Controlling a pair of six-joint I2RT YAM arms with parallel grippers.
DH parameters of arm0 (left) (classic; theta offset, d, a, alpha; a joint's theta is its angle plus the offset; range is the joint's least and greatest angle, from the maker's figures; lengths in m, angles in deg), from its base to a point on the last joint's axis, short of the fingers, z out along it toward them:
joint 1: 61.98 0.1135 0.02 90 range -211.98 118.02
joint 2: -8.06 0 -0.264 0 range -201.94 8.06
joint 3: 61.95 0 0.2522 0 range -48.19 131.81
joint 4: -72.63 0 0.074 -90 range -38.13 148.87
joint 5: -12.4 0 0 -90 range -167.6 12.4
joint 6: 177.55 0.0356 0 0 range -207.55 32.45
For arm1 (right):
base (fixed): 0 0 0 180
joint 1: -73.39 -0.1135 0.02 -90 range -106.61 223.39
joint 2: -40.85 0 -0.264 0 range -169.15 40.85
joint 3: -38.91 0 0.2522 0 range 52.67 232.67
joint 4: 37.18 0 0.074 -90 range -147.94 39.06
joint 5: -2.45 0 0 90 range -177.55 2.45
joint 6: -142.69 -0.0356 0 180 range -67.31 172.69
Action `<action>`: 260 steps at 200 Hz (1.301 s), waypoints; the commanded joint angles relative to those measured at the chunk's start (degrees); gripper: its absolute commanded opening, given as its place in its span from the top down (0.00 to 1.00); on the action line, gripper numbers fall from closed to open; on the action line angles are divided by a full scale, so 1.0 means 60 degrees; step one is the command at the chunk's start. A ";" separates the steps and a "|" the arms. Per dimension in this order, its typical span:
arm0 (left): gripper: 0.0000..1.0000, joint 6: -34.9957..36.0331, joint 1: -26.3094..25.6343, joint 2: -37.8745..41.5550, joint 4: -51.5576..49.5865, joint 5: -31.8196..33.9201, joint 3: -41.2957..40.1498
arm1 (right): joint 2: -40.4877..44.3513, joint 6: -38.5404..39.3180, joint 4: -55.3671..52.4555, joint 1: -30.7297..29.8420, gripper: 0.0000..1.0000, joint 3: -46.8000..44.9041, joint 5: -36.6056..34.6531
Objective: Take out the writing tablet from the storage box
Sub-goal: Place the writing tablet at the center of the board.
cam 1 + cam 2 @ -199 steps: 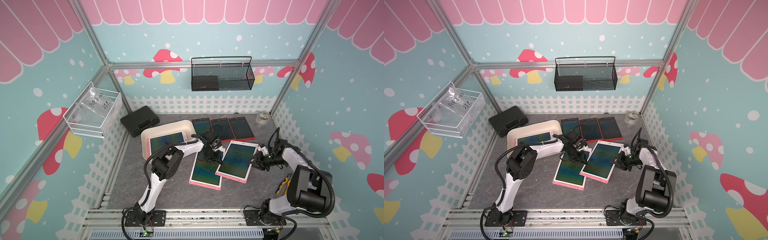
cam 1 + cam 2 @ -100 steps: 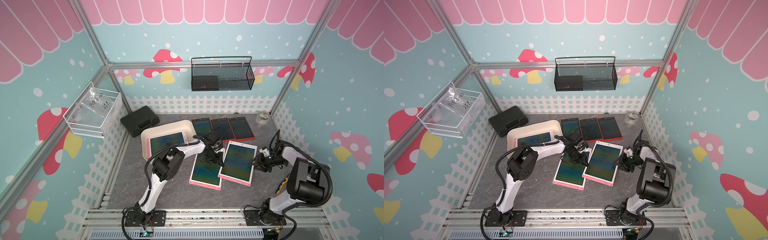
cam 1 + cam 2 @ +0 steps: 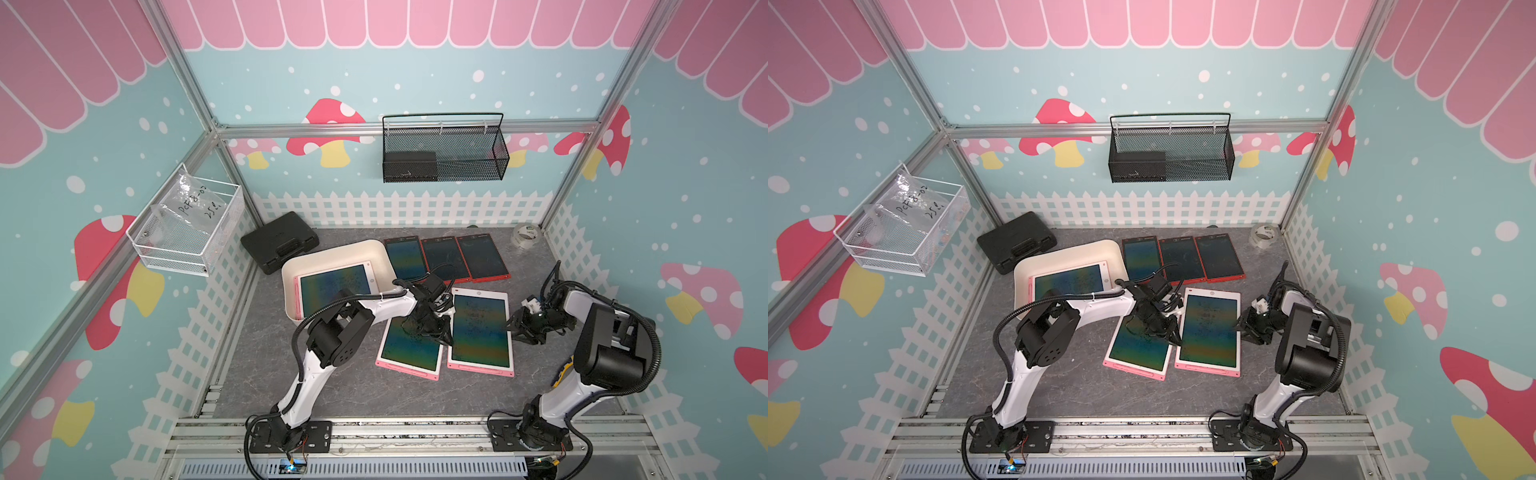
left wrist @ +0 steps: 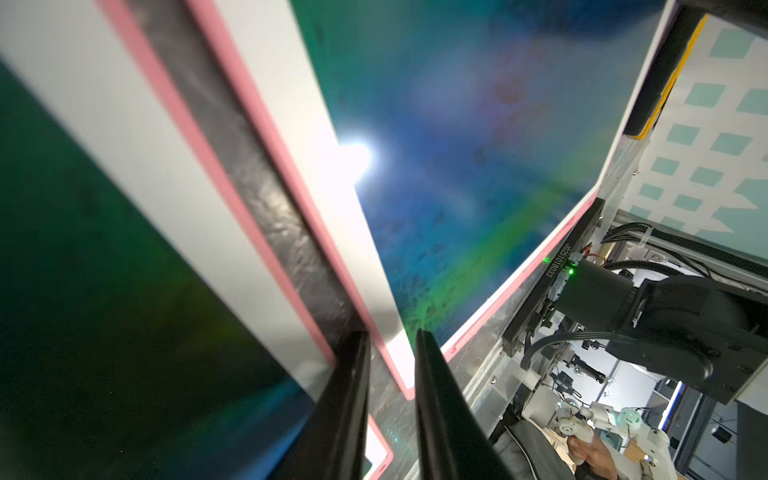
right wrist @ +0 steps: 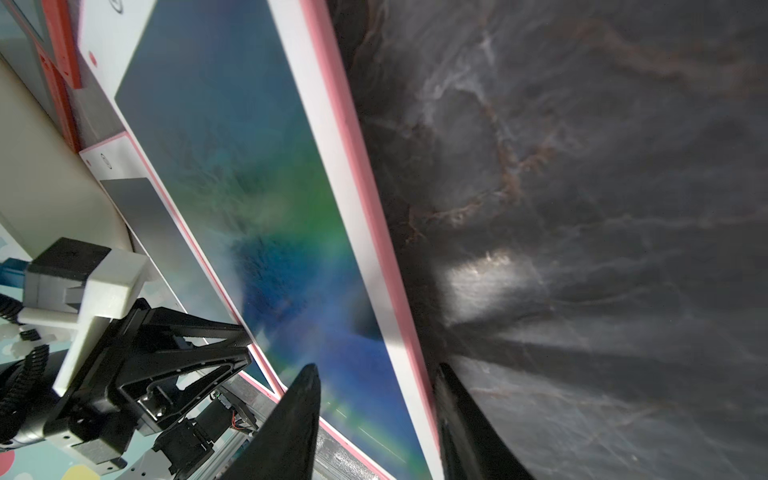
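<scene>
in a top view, the cream-white shallow plastic storage box (image 3: 340, 253) is sitting at the back left of the grey marbled tabletop (image 3: 415, 399), holding one pink-rimmed writing tablet (image 3: 332, 286) inside. a second pink-rimmed writing tablet (image 3: 480, 328) is lying flat outside the box, between the left gripper (image 3: 445, 332) and the right gripper (image 3: 515, 330). in the left wrist view, the narrow jaws are pinching this second tablet's rim. in the right wrist view, the jaws are standing spread, straddling its opposite edge.
</scene>
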 commanded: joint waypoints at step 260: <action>0.75 0.1327 0.5525 0.4190 -0.1374 0.3439 -0.2356 | 0.0354 -0.0815 -0.0457 -0.0742 0.48 0.2056 -0.1501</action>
